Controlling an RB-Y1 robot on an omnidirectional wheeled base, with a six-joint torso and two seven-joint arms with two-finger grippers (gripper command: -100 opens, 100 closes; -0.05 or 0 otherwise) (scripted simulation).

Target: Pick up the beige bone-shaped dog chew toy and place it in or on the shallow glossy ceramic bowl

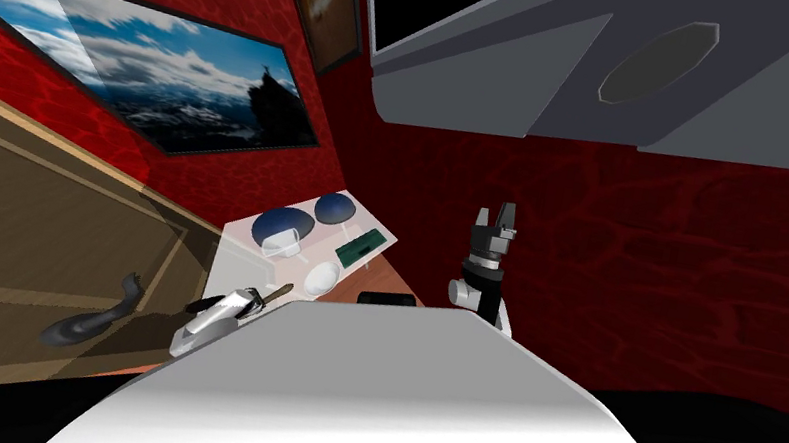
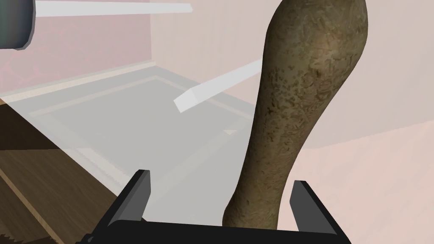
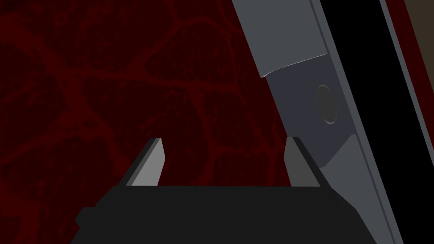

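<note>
Your left hand (image 2: 221, 178) stands wide, its fingers spread about a third of the wrist view apart. The bone toy (image 2: 296, 106), mottled brown-beige, rises from between them, closer to one finger than the other; neither finger visibly presses it. In the head view the toy pokes out past the hand's tip, by the near edge of the pale tabletop (image 1: 241, 242); you cannot tell whether it touches that surface. Beyond the hand on the tabletop lies a dark-blue rounded thing (image 1: 279, 221), and farther off a second one (image 1: 335, 210) of the same look; whether either is the bowl the task means is not clear. Between the hand and the second blue thing sits a white oval thing (image 1: 322, 274), with a flat green thing (image 1: 357, 248) just beyond it. Well off to the right of the left hand, your right hand (image 1: 496, 219) points upward, fingers wide apart.
</note>
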